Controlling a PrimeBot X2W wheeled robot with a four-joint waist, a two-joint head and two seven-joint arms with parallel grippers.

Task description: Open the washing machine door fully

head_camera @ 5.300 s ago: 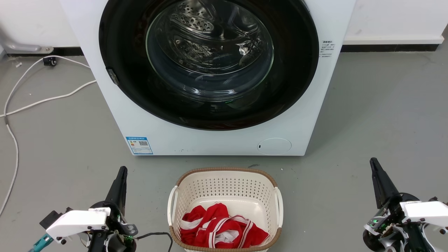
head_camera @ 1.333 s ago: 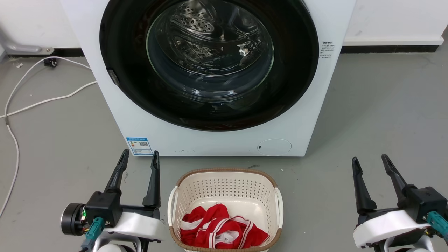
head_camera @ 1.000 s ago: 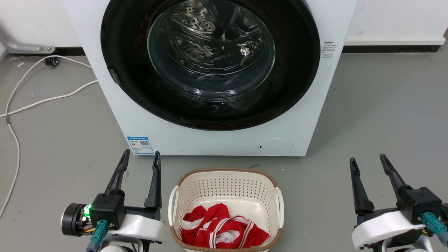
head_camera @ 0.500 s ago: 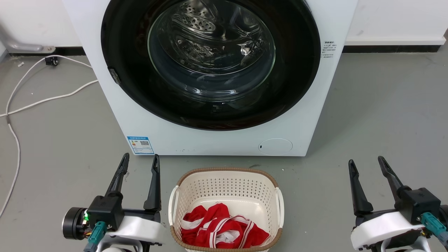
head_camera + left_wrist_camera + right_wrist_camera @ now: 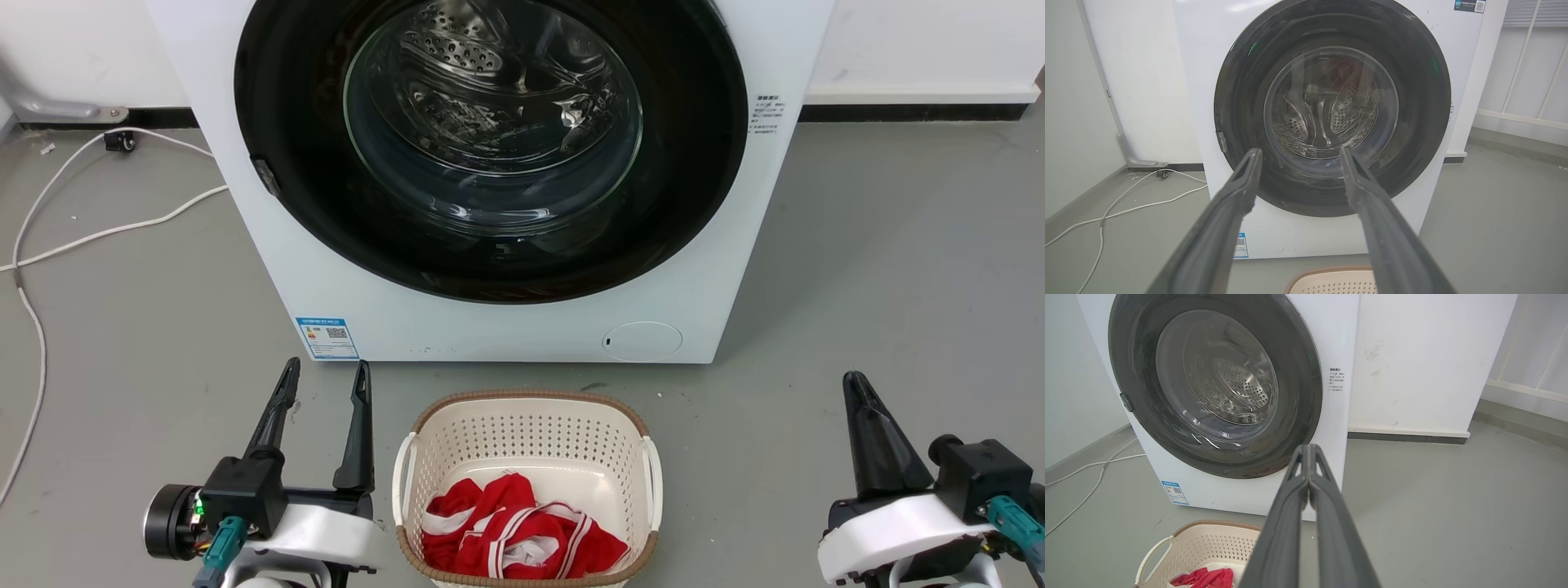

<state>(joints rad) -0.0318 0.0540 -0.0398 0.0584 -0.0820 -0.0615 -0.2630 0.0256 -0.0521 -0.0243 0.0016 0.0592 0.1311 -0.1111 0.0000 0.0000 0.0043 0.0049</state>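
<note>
Head view: washing machine door (image 5: 491, 147) top cut off, incl. rim.

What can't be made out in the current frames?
Head view: upper edge cuts off the washing machine door and the washing machine.
Head view: white label, print too small to read.
Left wrist view: drum, reflections blur its contents.
Right wrist view: laundry basket, partly behind the right gripper, cut by the bottom edge.
</note>
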